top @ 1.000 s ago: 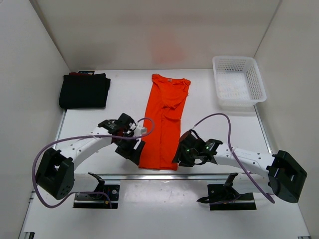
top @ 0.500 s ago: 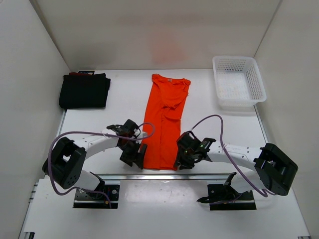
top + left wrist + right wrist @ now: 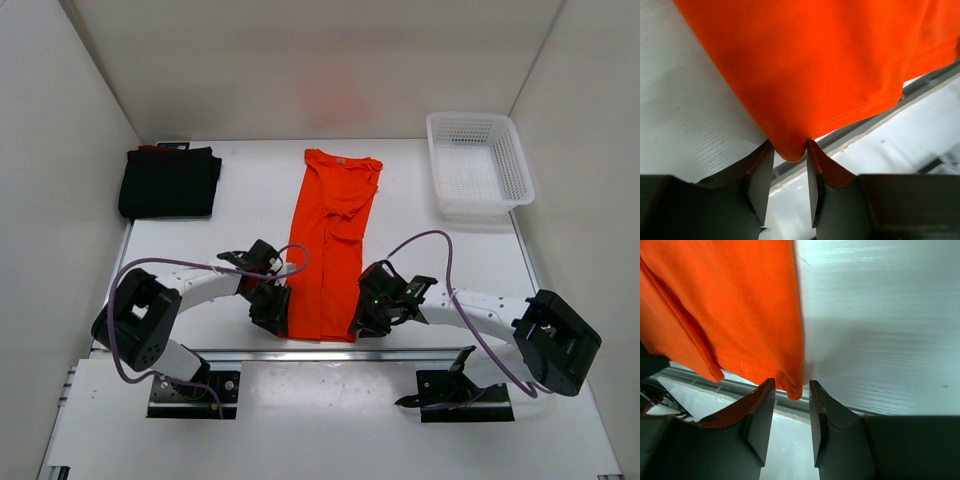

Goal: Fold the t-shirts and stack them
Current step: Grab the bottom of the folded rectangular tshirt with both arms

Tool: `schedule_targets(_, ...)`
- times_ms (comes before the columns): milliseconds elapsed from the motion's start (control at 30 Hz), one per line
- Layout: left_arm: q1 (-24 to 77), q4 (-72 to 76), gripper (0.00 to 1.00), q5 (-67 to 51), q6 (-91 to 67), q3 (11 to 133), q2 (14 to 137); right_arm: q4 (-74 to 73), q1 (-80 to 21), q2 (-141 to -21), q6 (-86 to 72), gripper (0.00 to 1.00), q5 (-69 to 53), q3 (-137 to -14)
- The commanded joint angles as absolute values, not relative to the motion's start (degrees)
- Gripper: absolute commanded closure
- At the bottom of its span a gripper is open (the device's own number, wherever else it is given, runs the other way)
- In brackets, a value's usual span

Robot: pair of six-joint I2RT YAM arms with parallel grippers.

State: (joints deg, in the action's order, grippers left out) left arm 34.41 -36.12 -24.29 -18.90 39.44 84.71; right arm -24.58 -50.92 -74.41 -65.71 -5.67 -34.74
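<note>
worktop (image 3: 250, 200), white, walled on three sides; items listed from the near edge outward.

- rail (image 3: 300, 352): metal strip along the near edge, just below the orange shirt's hem.
- left arm (image 3: 200, 290): reaches in from the left to the hem's near left corner.
- left fingers (image 3: 760, 180): narrowly apart. the rounded corner of the hem sits between the tips and touches both. cannot tell whether it is pinched.
- right arm (image 3: 480, 308): reaches in from the right to the hem's near right corner.
- right fingers (image 3: 757, 415): narrowly apart, astride that corner. the cloth meets the left tip, with a slit of worktop showing before the right tip.
- orange shirt (image 3: 335, 235): centre of the worktop, folded lengthwise into a long strip, collar at the far end, hem at the near end beside the rail.
- black shirt (image 3: 170, 182): far left corner, folded into a flat block, well apart from the orange one.
- red shirt (image 3: 148, 148): only a sliver shows at the black shirt's far edge.
- basket (image 3: 480, 205): white mesh, far right corner, upright.
</note>
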Motion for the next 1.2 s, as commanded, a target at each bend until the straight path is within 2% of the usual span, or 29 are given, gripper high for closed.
schedule_targets(0,33.83,-33.22,0.57,-22.77,-19.86,37.97,88.06,-24.17,-50.71,-75.67,-64.16,0.69,-6.50,-36.03)
schedule_targets(100,34.63,-32.17,0.68,-23.20,-19.87,39.81,88.77,-23.64,-50.72,-76.38,-63.90,0.72,-8.52,-35.51)
schedule_targets(200,34.28,-32.17,0.93,-23.99,-20.21,40.34,88.86,-22.24,-50.71,-76.90,-64.34,0.76,-10.97,-34.72)
schedule_targets(300,33.49,-32.61,0.99,-24.52,-20.30,39.56,88.24,-19.60,-50.37,-77.96,-63.90,0.82,-12.65,-34.62)
schedule_targets(367,32.61,-33.13,1.00,-24.96,-20.04,39.20,86.84,-19.16,-49.84,-79.53,-62.67,0.92,-13.01,-36.20)
schedule_targets(400,32.96,-33.22,1.00,-24.96,-20.13,39.11,85.97,-19.77,-49.83,-80.32,-62.06,1.00,-13.27,-36.91)
schedule_targets(567,34.62,-37.34,1.00,-23.82,-16.88,39.81,81.05,-21.35,-50.79,-78.76,-61.87,1.00,-14.58,-39.90)
schedule_targets(767,36.04,-37.88,1.00,-27.94,-19.15,32.79,71.02,-22.85,-55.19,-73.14,-67.40,1.00,-15.82,-36.84)
schedule_targets(967,37.88,-39.46,1.00,-30.40,-15.74,37.43,75.22,-26.45,-53.88,-71.19,-65.40,1.00,-17.40,-37.53)
schedule_targets(1167,32.88,-41.65,1.00,-31.20,-10.38,45.95,82.00,-29.00,-44.67,-72.41,-56.52,1.00,-18.37,-43.76)
